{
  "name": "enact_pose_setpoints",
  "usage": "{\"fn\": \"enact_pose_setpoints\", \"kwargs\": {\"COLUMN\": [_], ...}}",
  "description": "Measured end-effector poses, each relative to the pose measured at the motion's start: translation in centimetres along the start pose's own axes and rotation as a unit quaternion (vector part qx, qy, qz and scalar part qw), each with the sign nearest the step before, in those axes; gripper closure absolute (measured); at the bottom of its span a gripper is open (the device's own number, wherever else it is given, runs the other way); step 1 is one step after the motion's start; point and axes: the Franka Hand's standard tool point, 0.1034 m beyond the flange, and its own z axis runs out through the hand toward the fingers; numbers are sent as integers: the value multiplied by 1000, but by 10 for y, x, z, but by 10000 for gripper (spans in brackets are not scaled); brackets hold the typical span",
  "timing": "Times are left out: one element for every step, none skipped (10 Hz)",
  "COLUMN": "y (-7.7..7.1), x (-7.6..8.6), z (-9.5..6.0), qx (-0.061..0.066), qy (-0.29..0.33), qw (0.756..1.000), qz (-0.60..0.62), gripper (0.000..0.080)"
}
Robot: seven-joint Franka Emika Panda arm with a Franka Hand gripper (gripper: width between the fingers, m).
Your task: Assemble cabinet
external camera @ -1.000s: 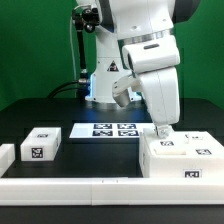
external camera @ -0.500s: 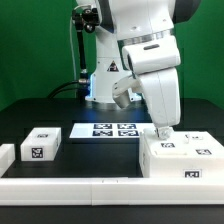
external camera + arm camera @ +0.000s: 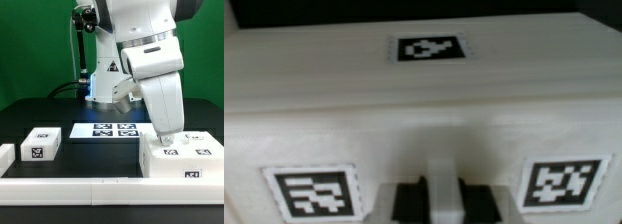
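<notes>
The cabinet (image 3: 186, 160) is a white box with black-and-white tags, standing at the exterior view's right against the front rail. My gripper (image 3: 166, 137) points straight down onto the near left part of its top. In the wrist view the cabinet (image 3: 420, 100) fills the picture, with one tag on the far part and two near my fingers. My gripper (image 3: 443, 205) shows two dark fingers almost together, with only a thin pale line between them. It most likely holds a thin pale part.
A small white tagged box (image 3: 42, 145) lies at the exterior view's left, and another white piece (image 3: 5, 153) sits at the left edge. The marker board (image 3: 112, 130) lies behind the middle. A low white rail (image 3: 80, 185) runs along the front.
My arm and gripper have shifted slightly toward the exterior camera over the cabinet's top. The tagged part of the cabinet's top that I hold has slid the same way; the other loose parts have not moved.
</notes>
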Motion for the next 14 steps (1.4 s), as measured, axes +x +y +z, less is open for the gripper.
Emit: {"fn": "enact_pose_setpoints", "kwargs": {"y": [0, 0, 0, 0, 0, -7, -17, -20, -18, -18, -19, -18, -28, -46], "x": [0, 0, 0, 0, 1, 2, 2, 2, 1, 1, 1, 1, 0, 0], "z": [0, 0, 0, -1, -9, -21, -27, -24, -22, -22, -22, -22, -24, -22], "qx": [0, 0, 0, -1, -8, -19, -33, -27, -27, -26, -26, -37, -67, -82], "qy": [0, 0, 0, 0, -4, -12, -19, -19, -17, -17, -17, -16, -16, -16], "qw": [1000, 1000, 1000, 1000, 1000, 1000, 999, 999, 999, 999, 1000, 999, 997, 996], "qz": [-3, -3, -3, -3, 2, 3, 7, 4, 5, 5, 5, 11, 22, 36], "gripper": [737, 737, 638, 498, 363, 363, 206, 165, 165, 152, 152, 152, 150, 150]}}
